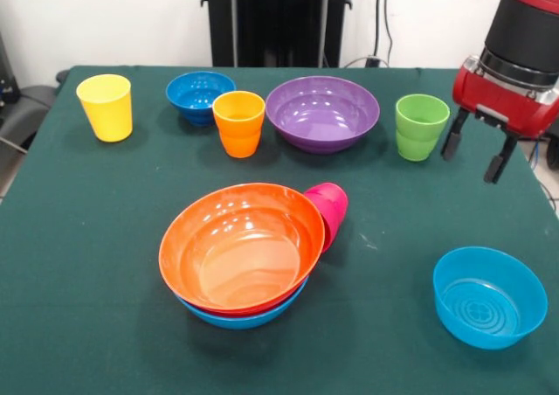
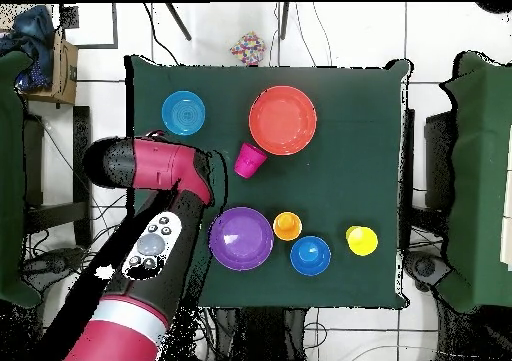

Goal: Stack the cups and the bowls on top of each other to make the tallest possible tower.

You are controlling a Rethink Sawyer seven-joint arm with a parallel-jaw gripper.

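Tower's barely started, arm hanging off to the side with nothing in hand

The gripper [image 1: 476,155] hovers just beside the small light-blue bowl, fingers spread apart and empty, so I'd guess that bowl gets picked next. The tower [image 1: 242,253] so far is the big orange bowl nested in a light-blue one mid-bench [image 1: 79,308], wide stuff at the base for stability. The pink cup [image 1: 332,210] lies tipped against its rim. Behind the tower sit the yellow cup [image 1: 106,107], dark-blue bowl [image 1: 199,94], orange cup [image 1: 238,122] and purple bowl [image 1: 322,112]; the small light-blue bowl [image 1: 489,297] sits off to one side of it.
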